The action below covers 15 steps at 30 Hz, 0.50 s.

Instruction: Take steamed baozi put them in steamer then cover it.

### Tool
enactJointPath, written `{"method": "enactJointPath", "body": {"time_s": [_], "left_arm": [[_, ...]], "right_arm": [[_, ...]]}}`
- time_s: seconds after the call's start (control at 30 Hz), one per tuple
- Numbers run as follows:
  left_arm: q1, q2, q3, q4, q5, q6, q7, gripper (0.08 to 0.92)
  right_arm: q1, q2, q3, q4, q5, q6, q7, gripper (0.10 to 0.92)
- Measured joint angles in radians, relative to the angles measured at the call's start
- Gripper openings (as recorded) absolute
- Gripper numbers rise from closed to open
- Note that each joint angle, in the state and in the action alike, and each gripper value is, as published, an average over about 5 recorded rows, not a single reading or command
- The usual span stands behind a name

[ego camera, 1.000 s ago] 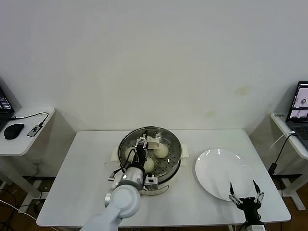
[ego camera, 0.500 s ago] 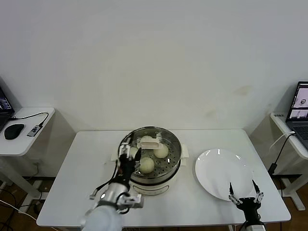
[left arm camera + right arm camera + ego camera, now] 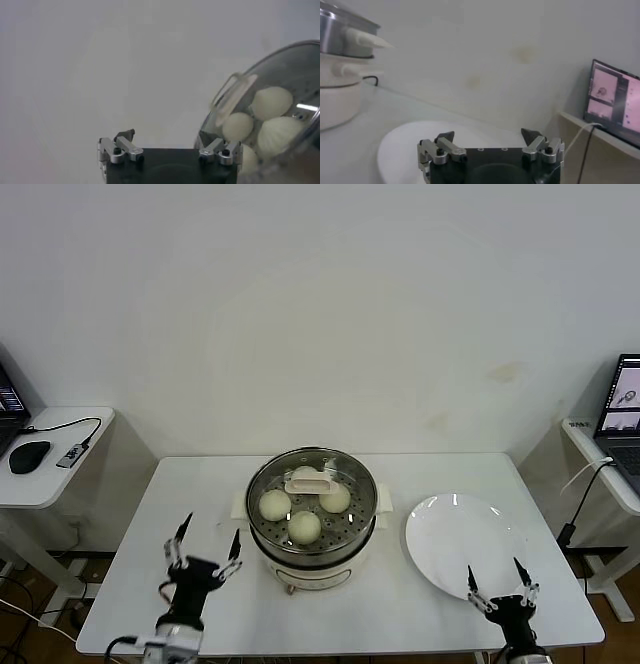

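Note:
The steamer [image 3: 312,556] stands mid-table with the glass cover [image 3: 348,482] resting on it, its cream handle [image 3: 308,483] on top. Through the glass show the baozi [image 3: 274,504], two more [image 3: 304,526] [image 3: 335,498], and a fourth partly behind the handle. My left gripper [image 3: 212,531] is open and empty, high over the table to the left front of the steamer. In the left wrist view the gripper [image 3: 167,137] faces the covered steamer [image 3: 300,65] and the buns [image 3: 271,102]. My right gripper [image 3: 494,569] is open and empty at the plate's front edge.
A flat white plate [image 3: 465,534] lies right of the steamer and shows in the right wrist view [image 3: 410,145]. A side table with a mouse [image 3: 28,456] stands at far left. A laptop [image 3: 625,399] sits on a desk at far right.
My left gripper has let go of the cover's handle and drawn back and left, away from the steamer. The cover stays on the steamer. The right gripper has barely moved.

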Motion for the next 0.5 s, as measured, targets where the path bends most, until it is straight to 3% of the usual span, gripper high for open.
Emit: {"method": "enactJointPath", "body": {"time_s": [0.27, 0.5], "left_arm": [[0.122, -0.054, -0.056, 0.077, -0.302, -0.164, -0.046, 0.823], [0.189, -0.060, -0.086, 0.118, -0.439, -0.236, -0.007, 0.823]], "right_arm": [[-0.056, -0.035, -0.057, 0.032, 0.069, 0.013, -0.027, 0.823], [-0.097, -0.048, -0.097, 0.074, 0.124, -0.021, -0.054, 0.823]]}}
